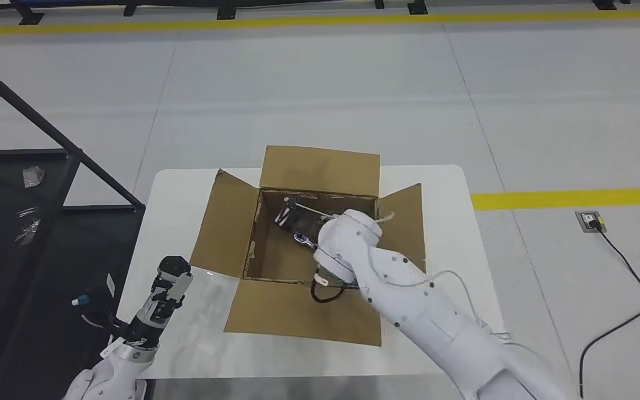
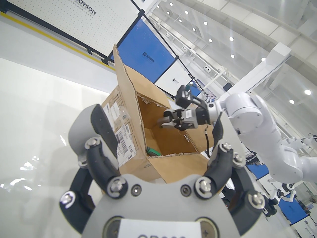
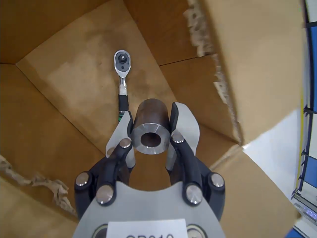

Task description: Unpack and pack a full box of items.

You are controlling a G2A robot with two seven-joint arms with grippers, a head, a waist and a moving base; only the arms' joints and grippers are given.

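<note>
An open cardboard box (image 1: 320, 166) stands in the middle of the white table (image 1: 445, 190), flaps spread out. My right gripper (image 3: 151, 113) is inside the box (image 3: 62, 95), above its floor, shut on a hollow steel cylinder (image 3: 150, 127). A ratchet wrench (image 3: 122, 68) with a green-black handle lies on the box floor just beyond the cylinder. In the top view the right gripper (image 1: 299, 222) sits low in the box's far half. My left gripper (image 2: 161, 134) stands open and empty near the table's front left corner (image 1: 170, 284), facing the labelled side of the box (image 2: 128, 125).
Bare table surface lies left and right of the box flaps. A black frame rack (image 1: 45, 200) stands off the table's left side. The front flap (image 1: 300, 310) reaches almost to the table's near edge.
</note>
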